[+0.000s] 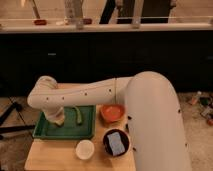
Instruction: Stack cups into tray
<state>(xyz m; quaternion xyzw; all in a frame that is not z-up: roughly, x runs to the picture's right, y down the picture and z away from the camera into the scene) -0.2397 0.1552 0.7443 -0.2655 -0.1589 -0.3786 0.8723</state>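
Note:
The dark-green tray (47, 131) lies at the left of the small wooden table. A thin, curved green stick (78, 115) lies in the tray's middle. A cream-white cup (85, 149) stands upright on the table in front of the tray's right corner. My white arm reaches left across the table, and the gripper (57, 119) hangs down into the tray's left half, just left of the green stick. The wrist hides whatever is under the gripper.
An orange bowl (112, 112) sits right of the tray. A dark bowl with a grey-blue rectangle (116, 142) stands in front of it, beside the cream cup. A dark counter wall runs behind the table (45, 157). My arm's bulky body covers the right side.

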